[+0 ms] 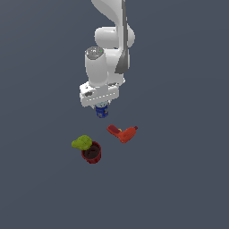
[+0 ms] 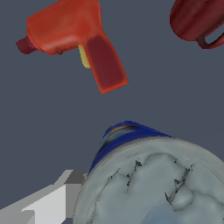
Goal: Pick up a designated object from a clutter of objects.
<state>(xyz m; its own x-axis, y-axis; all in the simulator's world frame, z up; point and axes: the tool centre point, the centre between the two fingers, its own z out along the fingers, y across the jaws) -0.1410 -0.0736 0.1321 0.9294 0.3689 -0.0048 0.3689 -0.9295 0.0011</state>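
Observation:
The designated object, a small blue can (image 1: pixel 102 110) with a pale silvery top (image 2: pixel 153 188), sits right under the white hand of my gripper (image 1: pixel 102 107). In the wrist view the can fills the near field and is tilted. One pale finger (image 2: pixel 48 201) presses against its side; the other finger is hidden. The gripper is shut on the can. The rest of the clutter of objects lies apart from it, toward the front of the exterior view.
A red-orange drill (image 1: pixel 123 133) (image 2: pixel 78 39) lies to the exterior view's right of the can. A dark red mug (image 1: pixel 91 153) (image 2: pixel 197 19) stands farther forward, with a yellow-green lumpy fruit (image 1: pixel 82 142) touching its rim. The floor is plain dark grey.

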